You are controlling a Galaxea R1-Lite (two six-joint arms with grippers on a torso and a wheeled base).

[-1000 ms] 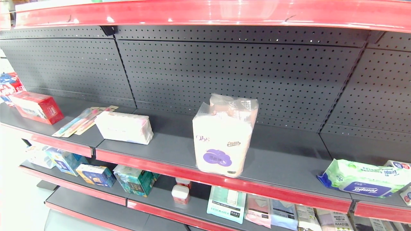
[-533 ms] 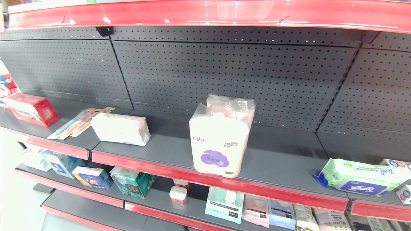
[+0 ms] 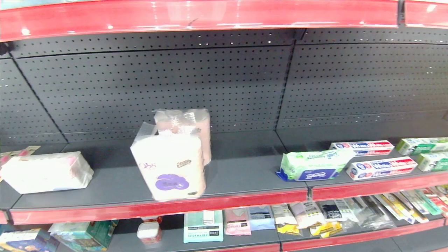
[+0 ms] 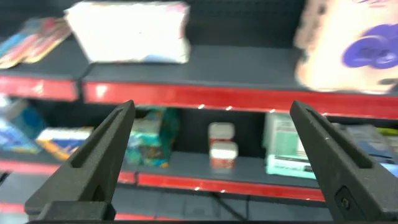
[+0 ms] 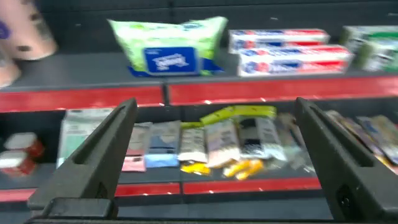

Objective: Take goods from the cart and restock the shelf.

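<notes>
Ahead of the left gripper (image 4: 211, 109), well apart from it, runs the shelf (image 4: 236, 59). The gripper's fingers are spread wide, nothing btwn them. Off its outboard side lies a flat tissue pack (image 4: 127, 31). Off its inboard side, toward the right arm, stands the toilet roll pack (image 4: 348, 50), upright at the deck's front lip.

The right gripper (image 5: 216, 102) is likewise splayed and empty. It faces a wet wipes pack (image 5: 165, 50), w/ 2 toothpaste boxes (image 5: 292, 61) just beside that on the side away from the left arm. Both grippers hang lower than this deck, approx. level w/ the tier of sachets (image 5: 205, 143) beneath.

Step in hand, as judged: btwn placements. Goods sit on the deck and neither tool carries stock, so a fetch is due.

Next move calls for:
1. Going to the cart and picking 1 item.
2. Closing across the item's body, since film-wrapped packs will likely give under the pads.
3. Setting it on the bare deck btwn roll pack and wipes, ahead of the 2 grippers, w/o nudging the roll pack off the lip.
</notes>
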